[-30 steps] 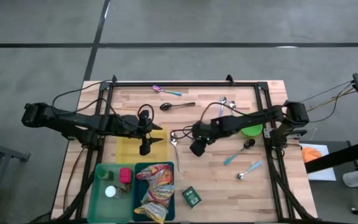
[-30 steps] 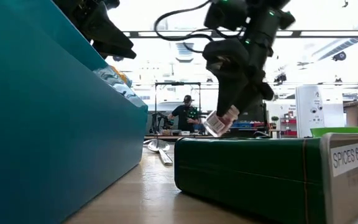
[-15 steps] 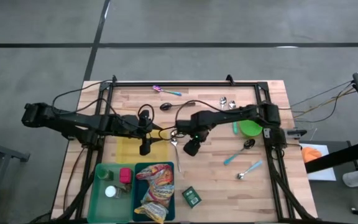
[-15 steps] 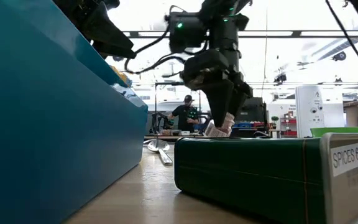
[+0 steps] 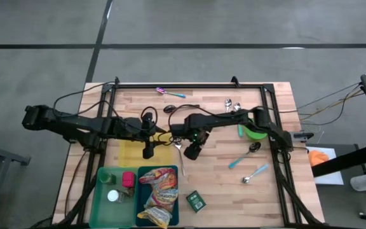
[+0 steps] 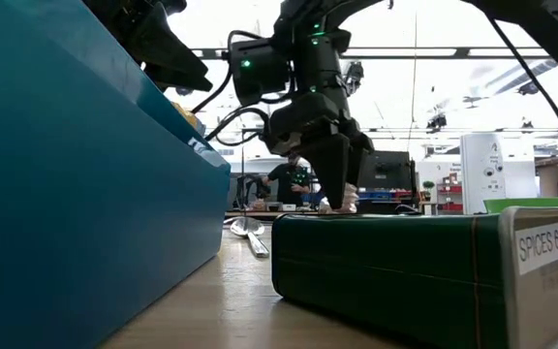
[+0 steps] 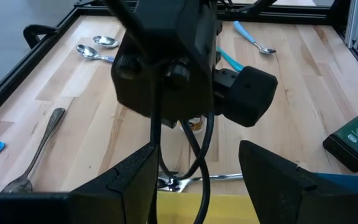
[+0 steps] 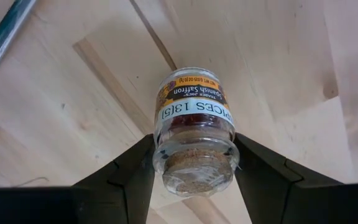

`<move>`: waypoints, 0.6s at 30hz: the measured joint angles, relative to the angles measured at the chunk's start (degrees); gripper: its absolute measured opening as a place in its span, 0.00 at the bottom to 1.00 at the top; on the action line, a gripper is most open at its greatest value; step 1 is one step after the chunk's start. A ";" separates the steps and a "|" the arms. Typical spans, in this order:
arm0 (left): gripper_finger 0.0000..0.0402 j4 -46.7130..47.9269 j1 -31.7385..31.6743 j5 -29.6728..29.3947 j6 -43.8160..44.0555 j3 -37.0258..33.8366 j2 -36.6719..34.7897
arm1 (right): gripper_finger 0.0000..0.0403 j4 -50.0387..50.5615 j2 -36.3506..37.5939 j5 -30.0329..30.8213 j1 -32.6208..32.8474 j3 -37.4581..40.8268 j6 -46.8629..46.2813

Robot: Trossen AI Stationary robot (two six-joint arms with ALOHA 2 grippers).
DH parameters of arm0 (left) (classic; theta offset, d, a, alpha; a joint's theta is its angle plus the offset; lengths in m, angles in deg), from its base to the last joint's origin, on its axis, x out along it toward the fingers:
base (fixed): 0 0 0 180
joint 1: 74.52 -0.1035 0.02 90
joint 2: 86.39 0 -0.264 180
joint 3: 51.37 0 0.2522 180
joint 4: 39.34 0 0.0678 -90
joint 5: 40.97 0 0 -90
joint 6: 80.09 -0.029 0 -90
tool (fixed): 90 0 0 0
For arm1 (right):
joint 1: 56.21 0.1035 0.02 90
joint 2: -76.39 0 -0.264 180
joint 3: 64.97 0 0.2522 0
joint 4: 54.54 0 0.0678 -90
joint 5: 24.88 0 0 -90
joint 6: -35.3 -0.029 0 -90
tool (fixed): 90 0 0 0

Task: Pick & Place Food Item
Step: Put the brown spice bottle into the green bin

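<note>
The right gripper (image 8: 194,163) pinches a small saffron jar (image 8: 194,124) (cork toward the wrist) above the table (image 5: 221,184); the left gripper (image 7: 197,165) hangs parted, empty.

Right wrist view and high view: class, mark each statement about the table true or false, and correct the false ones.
1. The right gripper is shut on a spice jar. True.
2. The jar has a cork stopper. True.
3. The green tin lies inside the teal bin. False: it lies on the table beside the bin.
4. The left gripper holds a spoon. False: its fingers are apart with nothing between them; it hovers over the yellow mat.
5. A green bowl sits near the table's right edge. True.
6. The jar's label reads "Black Pepper". False: it reads "Spanish Saffron".
</note>
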 joint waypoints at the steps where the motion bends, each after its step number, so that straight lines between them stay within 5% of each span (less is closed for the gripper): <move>1: 0.57 0.00 -0.01 0.01 0.00 0.00 0.00 | 0.48 0.31 -0.13 0.00 -0.11 -0.35 0.07; 14: 0.57 0.00 -0.01 0.01 0.00 0.00 0.00 | 0.48 -1.26 0.18 0.88 -0.12 0.45 -0.58; 18: 0.57 0.00 -0.02 0.02 0.00 0.00 0.00 | 0.55 -2.04 0.12 2.30 -0.13 0.45 -0.94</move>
